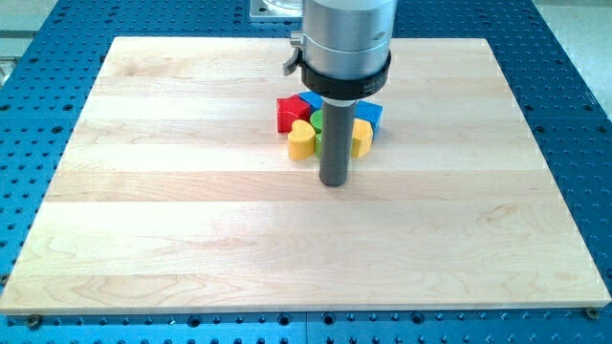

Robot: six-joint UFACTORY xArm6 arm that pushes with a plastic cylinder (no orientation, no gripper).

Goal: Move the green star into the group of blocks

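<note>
No text to call here: nothing readable on the wooden board (191, 239), on the coloured blocks, or on the arm's grey housing (346, 38).

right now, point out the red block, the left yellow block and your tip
red block (286, 114), camera view, its top face at the cluster's left
left yellow block (302, 141), camera view, its rounded top, left of the rod
my tip (333, 182), camera view, the rod's very bottom end, just below the cluster
</note>
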